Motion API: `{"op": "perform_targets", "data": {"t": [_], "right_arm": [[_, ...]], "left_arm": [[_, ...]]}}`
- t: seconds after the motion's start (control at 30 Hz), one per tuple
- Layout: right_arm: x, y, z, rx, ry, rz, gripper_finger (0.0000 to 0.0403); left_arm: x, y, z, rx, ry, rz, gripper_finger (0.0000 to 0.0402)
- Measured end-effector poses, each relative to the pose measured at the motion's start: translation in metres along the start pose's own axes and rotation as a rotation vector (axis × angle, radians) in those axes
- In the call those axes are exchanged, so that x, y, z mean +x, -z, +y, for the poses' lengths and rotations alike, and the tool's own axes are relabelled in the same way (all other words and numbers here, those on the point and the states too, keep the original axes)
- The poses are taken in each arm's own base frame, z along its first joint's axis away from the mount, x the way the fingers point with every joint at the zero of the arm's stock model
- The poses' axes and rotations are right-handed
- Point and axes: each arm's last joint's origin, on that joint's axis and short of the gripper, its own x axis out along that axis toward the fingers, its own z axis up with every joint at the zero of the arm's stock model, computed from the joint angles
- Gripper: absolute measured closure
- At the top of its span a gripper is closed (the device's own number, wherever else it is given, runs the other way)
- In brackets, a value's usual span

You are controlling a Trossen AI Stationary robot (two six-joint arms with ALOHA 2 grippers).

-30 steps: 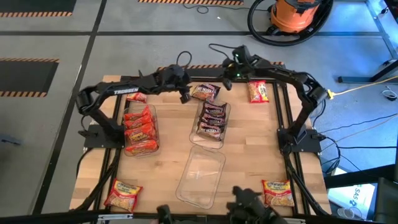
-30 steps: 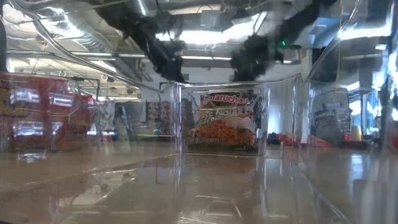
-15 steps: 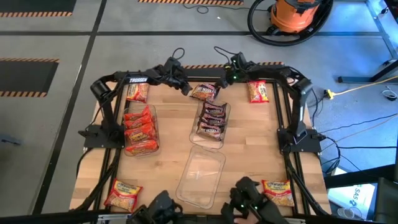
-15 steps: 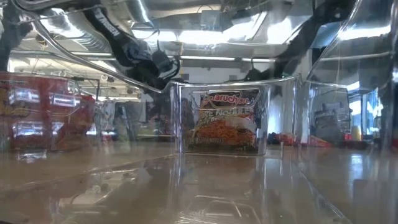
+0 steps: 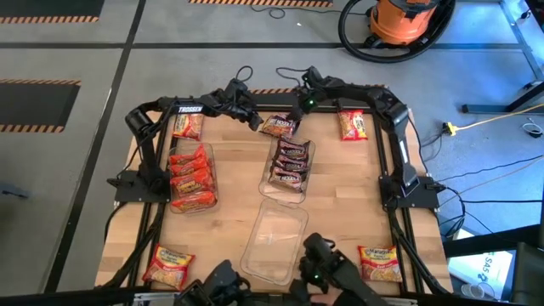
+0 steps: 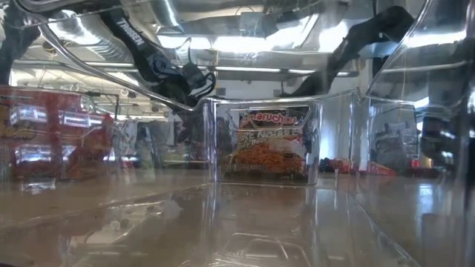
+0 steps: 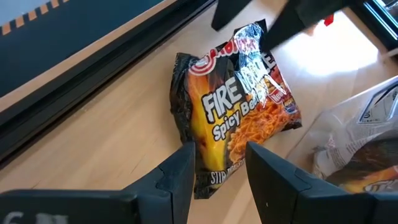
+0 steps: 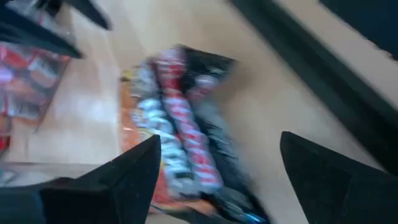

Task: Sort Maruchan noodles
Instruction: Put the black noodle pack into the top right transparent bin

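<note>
A dark Maruchan noodles packet (image 5: 279, 127) (image 7: 239, 109) lies flat on the wood at the table's far middle. My left gripper (image 5: 257, 124) (image 7: 221, 155) is open just to its left, with the packet's end between the fingertips. My right gripper (image 5: 295, 114) (image 8: 217, 149) hangs wide open over the packet's right end. Below it, a clear bin (image 5: 289, 163) holds dark packets. A second bin (image 5: 191, 177) at the left holds orange-red packets. My left gripper has its open fingers (image 7: 180, 171) on either side of the dark packet's end (image 7: 217, 177), which lies flat on the table. Whether they touch it I cannot tell.
An empty clear bin (image 5: 274, 244) lies at the near middle. Loose packets lie at the far left (image 5: 188, 126), far right (image 5: 354, 125), near left (image 5: 168, 265) and near right (image 5: 380, 262). The low view looks through bin walls at a packet (image 6: 271, 144).
My right gripper has gone toward the table's left and a little nearer, to the dark packet. My left arm has drawn its elbow in toward the far edge, and its gripper stays beside the packet. The packet has not moved.
</note>
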Motion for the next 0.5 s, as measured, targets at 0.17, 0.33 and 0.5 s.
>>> {"op": "perform_targets", "data": {"t": [0.17, 0.33, 0.5], "right_arm": [[0.017, -0.001, 0.017, -0.079, 0.034, 0.072, 0.0124], [0.026, 0.002, 0.029, -0.150, 0.024, 0.114, 0.0166], [0.029, 0.003, 0.031, -0.206, 0.027, 0.124, 0.0245]], "left_arm": [[0.001, 0.000, -0.001, 0.006, 0.003, -0.004, 0.0266], [0.001, 0.000, -0.002, 0.032, 0.005, -0.005, 0.0266], [0.002, 0.000, -0.004, 0.039, 0.004, -0.003, 0.0266]]}}
